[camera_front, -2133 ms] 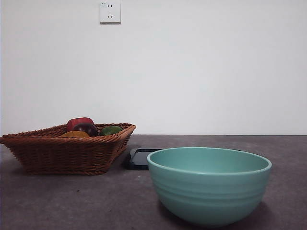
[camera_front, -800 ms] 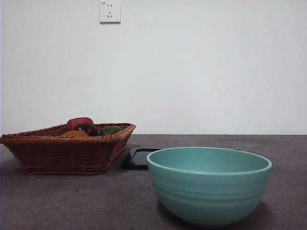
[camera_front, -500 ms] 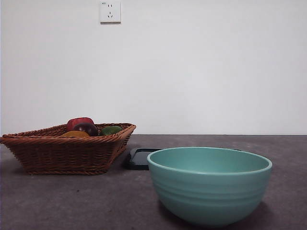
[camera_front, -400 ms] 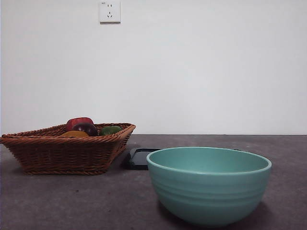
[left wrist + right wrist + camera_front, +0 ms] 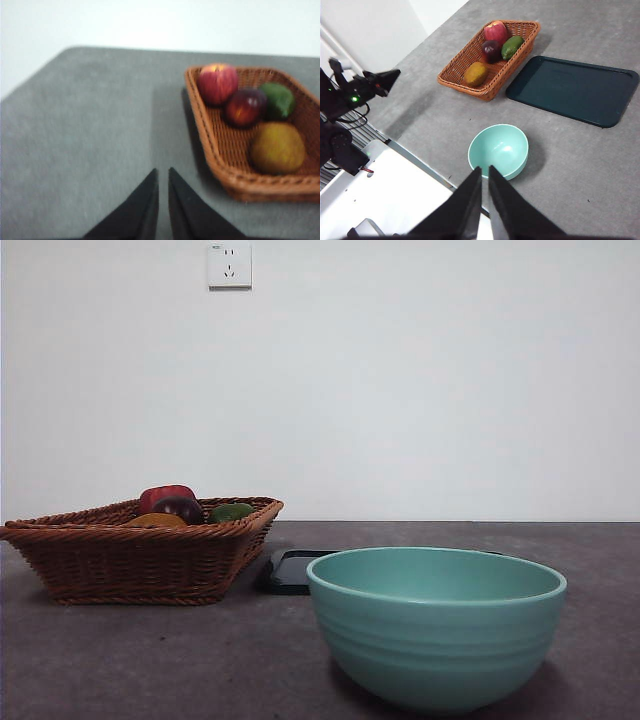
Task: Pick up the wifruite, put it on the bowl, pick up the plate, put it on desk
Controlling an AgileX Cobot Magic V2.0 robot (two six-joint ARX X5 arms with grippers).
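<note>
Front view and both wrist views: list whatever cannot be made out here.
- Front view: the wifruite shows only as a sliver; the basket rim hides the rest.
- Front view: the tray is mostly hidden behind the bowl.
- Left wrist view: blurred; the basket's far end is cut off by the picture edge, and bowl and tray are out of frame.
- Front view: neither gripper appears.

No readable text, label or number anywhere
</note>
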